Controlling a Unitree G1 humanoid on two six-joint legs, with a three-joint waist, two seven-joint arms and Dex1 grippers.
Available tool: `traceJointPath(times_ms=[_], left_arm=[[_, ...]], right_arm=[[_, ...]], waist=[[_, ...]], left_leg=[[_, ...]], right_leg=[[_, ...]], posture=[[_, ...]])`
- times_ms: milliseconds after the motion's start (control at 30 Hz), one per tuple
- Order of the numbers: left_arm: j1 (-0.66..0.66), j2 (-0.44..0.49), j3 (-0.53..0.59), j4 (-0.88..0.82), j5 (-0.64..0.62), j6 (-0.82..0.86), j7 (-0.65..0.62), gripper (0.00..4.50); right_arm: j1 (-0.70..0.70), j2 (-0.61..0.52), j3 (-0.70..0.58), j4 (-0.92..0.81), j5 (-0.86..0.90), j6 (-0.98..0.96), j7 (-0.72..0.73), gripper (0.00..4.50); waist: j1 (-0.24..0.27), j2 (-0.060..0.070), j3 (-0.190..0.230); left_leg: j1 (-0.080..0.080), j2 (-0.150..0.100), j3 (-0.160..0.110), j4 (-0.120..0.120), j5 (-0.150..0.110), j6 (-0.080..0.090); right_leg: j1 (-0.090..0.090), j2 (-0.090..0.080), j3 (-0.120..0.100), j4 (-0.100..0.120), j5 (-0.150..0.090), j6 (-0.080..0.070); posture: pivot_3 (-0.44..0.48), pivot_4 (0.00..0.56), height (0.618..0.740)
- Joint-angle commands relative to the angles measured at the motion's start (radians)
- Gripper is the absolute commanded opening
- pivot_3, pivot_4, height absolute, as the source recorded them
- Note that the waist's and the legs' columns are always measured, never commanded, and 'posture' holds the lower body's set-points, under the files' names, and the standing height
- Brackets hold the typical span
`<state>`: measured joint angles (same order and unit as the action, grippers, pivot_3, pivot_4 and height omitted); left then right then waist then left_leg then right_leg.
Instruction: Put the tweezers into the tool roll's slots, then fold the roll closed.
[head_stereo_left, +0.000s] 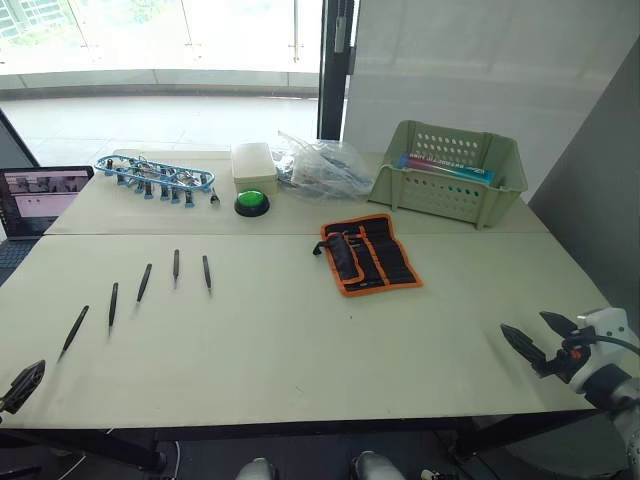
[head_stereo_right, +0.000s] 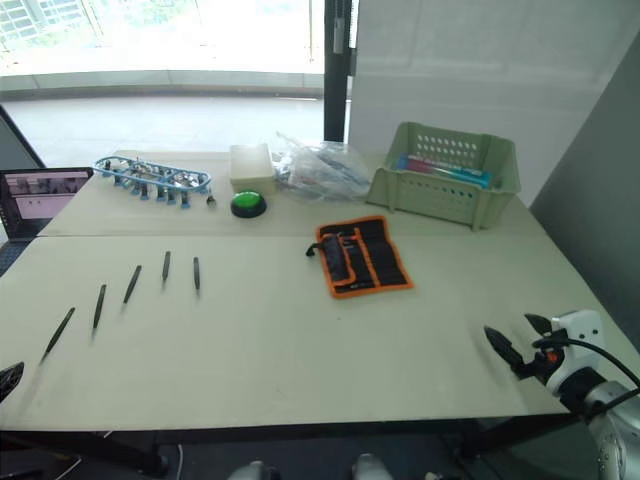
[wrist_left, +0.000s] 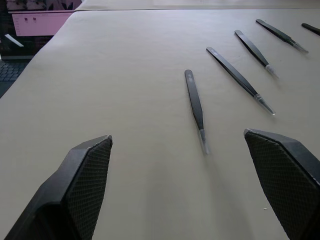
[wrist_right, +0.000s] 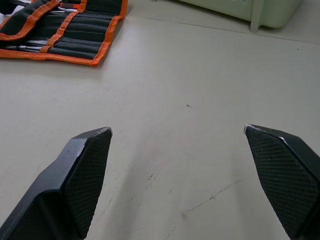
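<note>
Both of my grippers are spread wide and empty: my left gripper (wrist_left: 177, 150) hangs low over the near left corner of the table (head_stereo_left: 290, 350), my right gripper (head_stereo_left: 537, 338) over the near right edge, fingers apart with bare tabletop between them. Five tweezers (head_stereo_left: 143, 282) lie in an arc on my left side of the table, each apart from its neighbours; their long axes run roughly near-to-far, the leftmost ones slanting most. In my left wrist view the nearest one lies between my fingers (wrist_left: 85, 185), its pale tip toward me. Unrolled and flat, the tool roll (head_stereo_left: 368, 254) lies right of centre, well apart from the tweezers, its slots running along its length, near a pale green basket (head_stereo_left: 450, 175).
</note>
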<state>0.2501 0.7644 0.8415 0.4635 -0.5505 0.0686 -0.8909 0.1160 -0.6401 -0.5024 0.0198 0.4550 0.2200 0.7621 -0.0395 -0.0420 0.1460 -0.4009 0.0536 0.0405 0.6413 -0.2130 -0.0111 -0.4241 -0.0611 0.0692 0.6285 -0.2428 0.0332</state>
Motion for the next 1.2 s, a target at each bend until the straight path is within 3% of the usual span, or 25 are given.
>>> traceJointPath(times_ms=[33,267,433,600,800,967,1200], left_arm=[[0.012,0.007,0.028,-0.029,-0.013,-0.014,-0.002,4.47],[0.058,-0.071,-0.003,-0.275,-0.086,0.067,0.008,4.47],[0.085,-0.131,-0.07,-0.49,-0.105,0.131,0.042,4.47],[0.101,-0.146,-0.179,-0.676,-0.11,0.184,0.04,4.47],[0.095,-0.16,-0.297,-0.839,-0.108,0.232,0.072,4.47],[0.057,-0.181,-0.423,-0.951,-0.113,0.289,0.119,4.47],[-0.016,-0.188,-0.527,-0.962,-0.088,0.293,0.133,4.47]], right_arm=[[-0.014,0.001,-0.008,-0.02,0.014,-0.011,-0.006,4.5],[-0.019,0.059,0.08,-0.244,0.04,0.098,-0.096,4.5],[-0.043,0.179,0.183,-0.42,0.019,0.208,-0.273,4.5],[-0.116,0.389,0.361,-0.493,-0.069,0.292,-0.526,4.5],[-0.209,0.511,0.51,-0.402,-0.179,0.297,-0.629,4.5],[-0.368,0.578,0.558,-0.214,-0.237,0.256,-0.65,4.5],[-0.546,0.65,0.54,0.089,-0.276,0.149,-0.671,4.5]], waist=[[0.0,0.0,0.0],[-0.002,0.0,0.0],[0.001,0.0,0.0],[-0.003,0.0,0.0],[-0.004,0.0,0.0],[-0.004,0.0,0.0],[-0.008,0.0,0.0]], left_leg=[[0.0,0.0,0.0,0.0,0.0,0.0],[0.0,0.001,0.0,0.0,0.0,0.0],[-0.001,0.007,0.003,0.0,0.0,0.0],[-0.002,0.007,0.007,0.0,0.0,0.0],[-0.006,0.007,0.009,0.0,0.003,0.005],[-0.006,0.007,0.009,0.0,0.005,0.008],[-0.005,0.01,0.009,0.0,0.005,0.008]], right_leg=[[0.0,0.0,0.0,0.0,0.0,0.0],[0.0,0.0,0.0,0.0,0.0,0.0],[-0.001,0.001,-0.001,0.0,0.0,-0.001],[-0.002,0.002,0.0,0.0,0.003,-0.005],[-0.007,0.003,0.0,0.001,0.005,-0.009],[-0.007,0.003,0.0,0.001,0.005,-0.008],[-0.007,0.008,0.0,0.002,0.01,-0.004]], posture=[[0.0,0.15,0.74],[0.0,0.15,0.74],[0.0,0.15,0.74],[0.0,0.15,0.74],[0.0,0.15,0.74],[0.0,0.15,0.74],[0.0,0.15,0.74]])
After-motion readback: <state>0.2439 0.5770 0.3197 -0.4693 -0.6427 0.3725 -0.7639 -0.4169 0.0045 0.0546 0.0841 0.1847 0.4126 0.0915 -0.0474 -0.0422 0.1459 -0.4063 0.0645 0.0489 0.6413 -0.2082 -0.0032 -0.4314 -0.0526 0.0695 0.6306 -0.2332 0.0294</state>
